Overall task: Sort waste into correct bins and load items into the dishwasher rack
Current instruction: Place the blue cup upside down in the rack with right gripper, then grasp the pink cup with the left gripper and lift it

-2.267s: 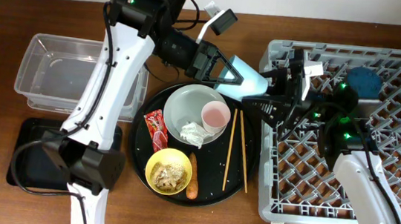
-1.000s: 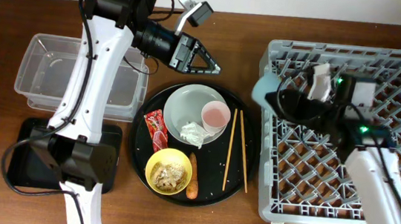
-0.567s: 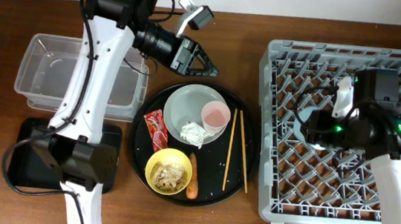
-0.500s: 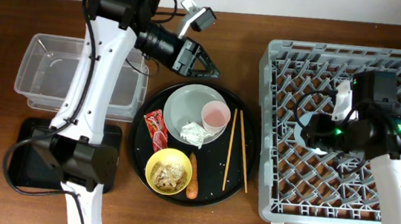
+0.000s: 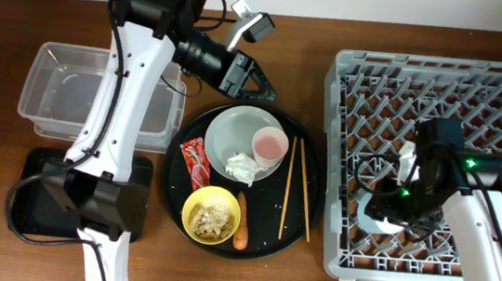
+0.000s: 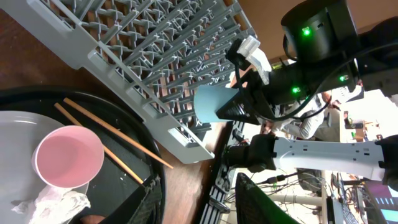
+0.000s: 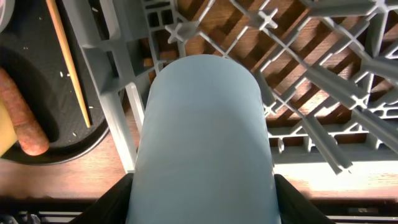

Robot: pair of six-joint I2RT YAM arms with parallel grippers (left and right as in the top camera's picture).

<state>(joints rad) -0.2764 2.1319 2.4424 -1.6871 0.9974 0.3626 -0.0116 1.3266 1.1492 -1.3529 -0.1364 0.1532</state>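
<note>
My right gripper [image 5: 382,210] is shut on the small blue cup [image 7: 202,124], holding it upside down low over the front left part of the dishwasher rack [image 5: 352,67]. The cup fills the right wrist view above the rack's pegs [image 7: 323,81]. My left gripper [image 5: 255,83] hangs open and empty beyond the far edge of the round black tray [image 5: 311,212]. On that tray sit the grey plate [image 5: 231,134] with the white-pink cup [image 5: 269,145] and tissue [image 5: 243,167], the red wrapper [image 5: 195,163], the yellow bowl [image 5: 198,200] of scraps, the carrot piece [image 5: 241,228] and the chopsticks [image 5: 287,186].
The clear tub [image 5: 50,91] stands at the left, with the shallow black tray [image 5: 34,202] in front of it. The left arm's white links reach over both bins. Bare wood lies between the round tray and the rack.
My right arm has carried the blue cup from the rack's far left corner across and down to its front left part. The left gripper has shifted slightly left.
</note>
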